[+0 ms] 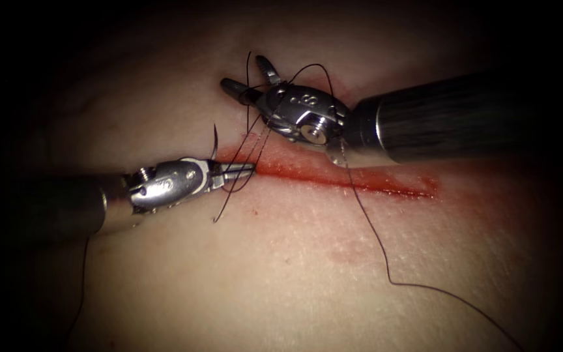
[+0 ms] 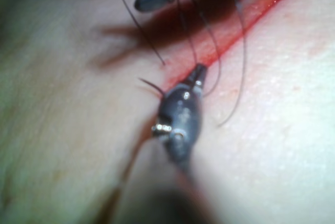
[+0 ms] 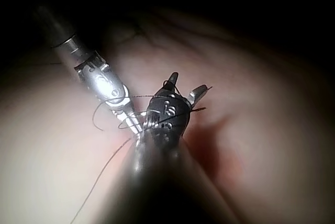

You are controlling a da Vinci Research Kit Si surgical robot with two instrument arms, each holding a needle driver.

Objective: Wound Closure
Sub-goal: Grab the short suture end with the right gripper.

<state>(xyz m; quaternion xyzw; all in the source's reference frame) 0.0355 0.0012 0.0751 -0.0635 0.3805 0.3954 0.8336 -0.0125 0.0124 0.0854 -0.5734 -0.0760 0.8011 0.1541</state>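
Jaws of the left tool [image 1: 245,171], nearest the viewer at centre left of the endoscope frame, are together and clamped on the thread [image 1: 367,225] right at the left end of the cut [image 1: 346,179]. From that grip several strands run up and across to the right tool [image 1: 250,81] in the upper middle of the frame, whose jaws stand apart, with thread passing between and around them and a loop arching over its wrist. Whether any strand is actually caught there I cannot tell. Two short ends [image 1: 216,140] stick out near the left tool, the needle's tip above it and a thread end below. A long tail of thread trails from under the right tool down to the lower right of the frame, lying on the tissue [image 1: 281,280]. Red fluid [image 1: 386,184] lines the cut and spreads to the right of it.

Judging risks: the strands cross closely between the tools, so pulling could snag a loop on the right tool's wrist and lock the knot crooked. Hard tension from the left grip could fray the thread or tear it through the tissue edge. The loose tail could be drawn into the loops.
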